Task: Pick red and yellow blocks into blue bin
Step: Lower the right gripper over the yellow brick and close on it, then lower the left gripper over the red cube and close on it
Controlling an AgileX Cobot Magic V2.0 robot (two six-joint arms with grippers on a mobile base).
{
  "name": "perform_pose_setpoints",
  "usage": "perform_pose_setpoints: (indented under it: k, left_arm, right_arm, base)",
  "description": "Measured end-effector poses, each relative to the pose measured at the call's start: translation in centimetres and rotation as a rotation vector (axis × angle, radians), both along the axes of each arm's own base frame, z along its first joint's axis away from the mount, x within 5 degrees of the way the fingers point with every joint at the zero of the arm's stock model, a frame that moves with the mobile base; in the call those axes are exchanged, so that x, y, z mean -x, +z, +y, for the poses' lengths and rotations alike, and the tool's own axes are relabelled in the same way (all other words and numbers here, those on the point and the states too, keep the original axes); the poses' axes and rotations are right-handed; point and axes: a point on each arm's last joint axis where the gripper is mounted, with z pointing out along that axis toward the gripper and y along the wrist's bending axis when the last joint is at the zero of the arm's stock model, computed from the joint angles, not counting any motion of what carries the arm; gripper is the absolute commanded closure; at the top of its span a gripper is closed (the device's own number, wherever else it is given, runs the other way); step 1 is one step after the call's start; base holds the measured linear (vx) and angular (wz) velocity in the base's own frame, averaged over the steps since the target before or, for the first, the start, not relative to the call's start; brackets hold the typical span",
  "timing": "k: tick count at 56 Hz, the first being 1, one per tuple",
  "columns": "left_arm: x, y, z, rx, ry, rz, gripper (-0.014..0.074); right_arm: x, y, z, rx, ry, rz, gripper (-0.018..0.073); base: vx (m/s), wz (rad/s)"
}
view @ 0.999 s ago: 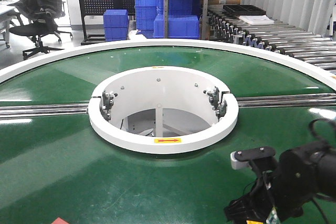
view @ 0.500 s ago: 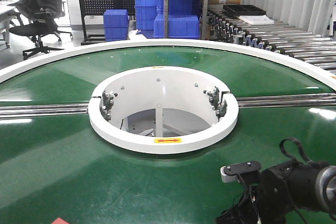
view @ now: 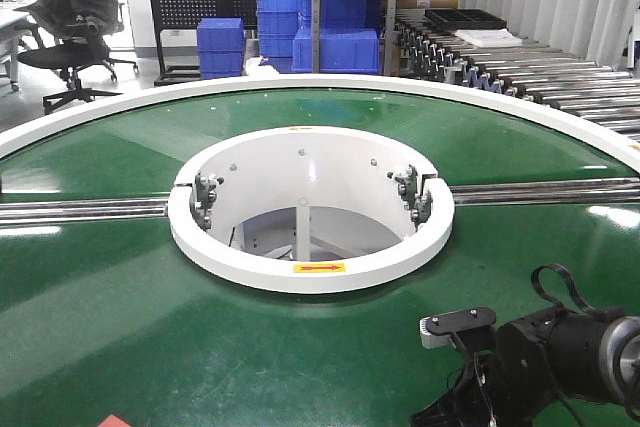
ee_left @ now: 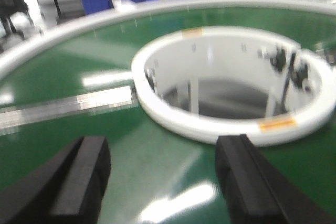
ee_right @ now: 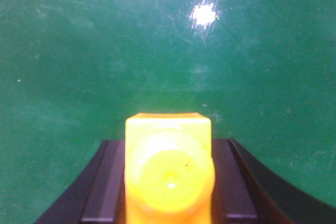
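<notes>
Clamping the yellow brick [ee_right: 168, 145], right gripper [ee_right: 169, 182] hangs near white ring [view: 310, 272]; left gripper [ee_left: 160, 177] released

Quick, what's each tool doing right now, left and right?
Left tool: open, holding nothing.
Right tool: closed on the yellow block.

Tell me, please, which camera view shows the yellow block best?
The right wrist view: the yellow block fills its lower centre, held between the black fingers of the right gripper. The front view shows only that arm, with the block hidden. The left wrist view shows none of it.
</notes>
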Motion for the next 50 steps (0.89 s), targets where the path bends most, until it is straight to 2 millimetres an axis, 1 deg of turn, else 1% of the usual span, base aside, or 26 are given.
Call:
perform_pose_setpoints:
  k: [7,13,20,27,31,41,50]
  left_arm:
    - [-1.6,-3.0,-0.3,-0.022,-0.017,0.232,0.0039]
    - [-3.8,-6.8,-0.6,-0.050,-0.039,0.478,0.0039]
    - [-5.9,-10.7,-1.1,-0.055,-0.078,0.675,0.0039]
    - [-7.6,-13.7,-1.8,-0.030,-0.139,0.781,0.0039]
    - [-8.2,-15.0,-2.2,-0.027,-0.181,0.813,0.0039]
    - [-9.4,-16.9,-2.6,-0.040,-0.243,0.834,0.0039]
    - [-10.5,-18.6,-2.6,-0.048,-0.233,0.841,0.0039]
  right_arm:
    - [0.0,0.0,0.0,0.000,0.000,0.000,0.0572]
    - [0.0,0.0,0.0,0.000,0.000,0.000,0.0572]
    - [0.0,0.0,0.0,0.000,0.001,0.000,0.0572]
    - [0.0,0.0,0.0,0.000,0.001,0.000,0.0570]
    - [0.0,0.0,0.0,0.000,0.001,0.000,0.0569]
    - [0.0,0.0,0.0,0.000,0.001,0.000,0.0570]
    - [0.0,0.0,0.0,0.000,0.001,0.000,0.0570]
  base:
    - [0.00,0.00]
    - [0.00,0.00]
    - [0.00,0.00]
    - [0.00,0.00]
    - [0.00,0.00]
    - [0.00,0.00]
    - [0.00,0.00]
